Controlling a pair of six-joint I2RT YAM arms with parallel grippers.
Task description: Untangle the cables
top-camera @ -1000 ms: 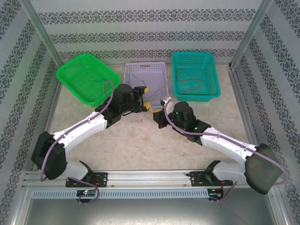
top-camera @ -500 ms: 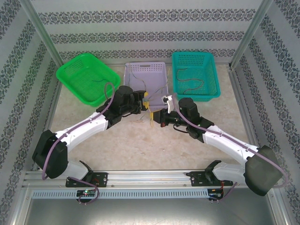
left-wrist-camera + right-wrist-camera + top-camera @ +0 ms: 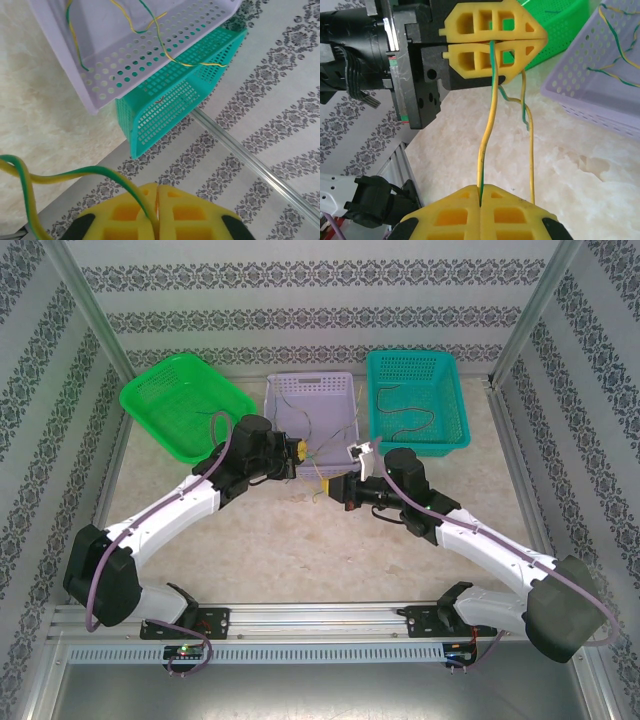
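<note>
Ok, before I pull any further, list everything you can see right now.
green basket: one, green, far left of the table.
lavender basket: one, pale purple, far centre.
teal basket: one, teal, far right.
table: one, cream marbled.
loose cables: several, green and yellow, in the lavender basket, one trailing over its rim.
teal-basket cables: about two, dark and pale, inside the teal basket.
held cable: one, green-and-yellow, stretched between both grippers.
left gripper: one, yellow pads, shut on the held cable.
right gripper: one, yellow pads, shut on the held cable.
</note>
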